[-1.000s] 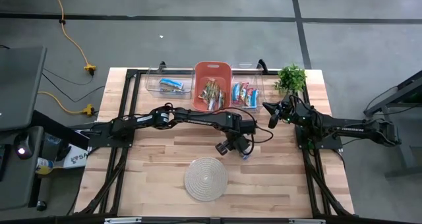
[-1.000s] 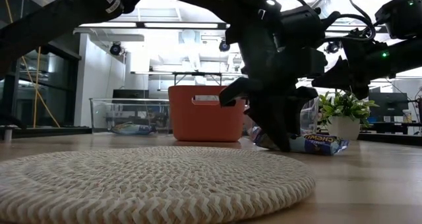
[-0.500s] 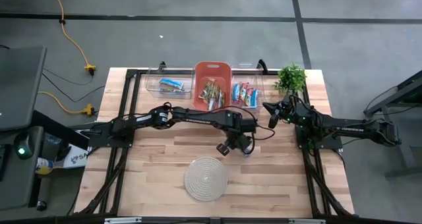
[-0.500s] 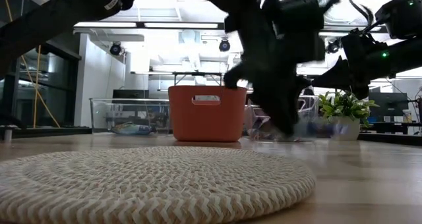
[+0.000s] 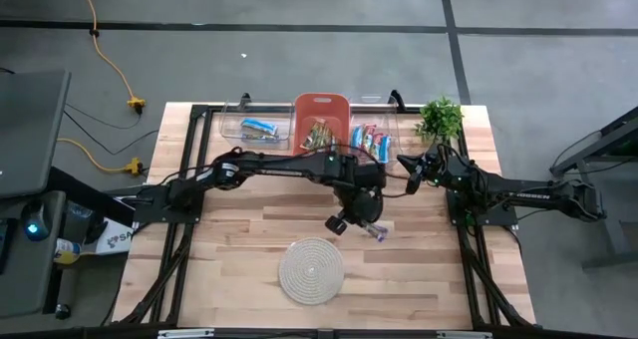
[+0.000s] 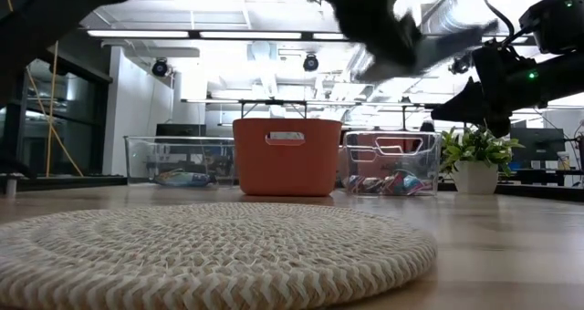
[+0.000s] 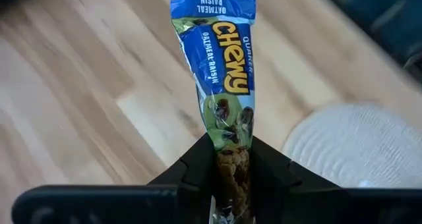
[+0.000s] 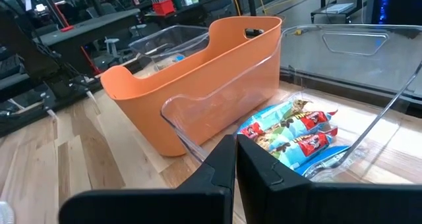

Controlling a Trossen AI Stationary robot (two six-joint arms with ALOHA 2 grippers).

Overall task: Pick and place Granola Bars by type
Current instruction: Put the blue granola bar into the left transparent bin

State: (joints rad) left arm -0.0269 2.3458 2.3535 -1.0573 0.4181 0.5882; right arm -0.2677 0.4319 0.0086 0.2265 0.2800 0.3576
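Over the counter [image 5: 239,239]: the left arm reaches from the left side across to the middle, and it is up off the wood.
Left claw [image 7: 231,159]: it is squeezed onto one end of a blue granola bar [image 7: 223,72], holding it in the air.
Blue granola bar, which way: its long side sticks straight out past the fingers [image 7: 198,168], with the free end pointing away from the claw. From above it [image 5: 375,228] pokes out toward the near right side of the counter.
Right arm: it waits at the right side of the counter, stretched toward the bins.
Right claw [image 8: 236,159]: its fingers are pressed together with nothing in them, just beside the clear bin [image 8: 343,46].
Other bars: red-and-blue bars [image 8: 290,130] lie in that clear bin, tan bars [image 5: 319,137] in the orange bin [image 5: 321,103], and a blue bar [image 5: 258,128] in the left clear bin [image 5: 227,128].
Rope mat [image 5: 311,267]: it lies flat near the front.
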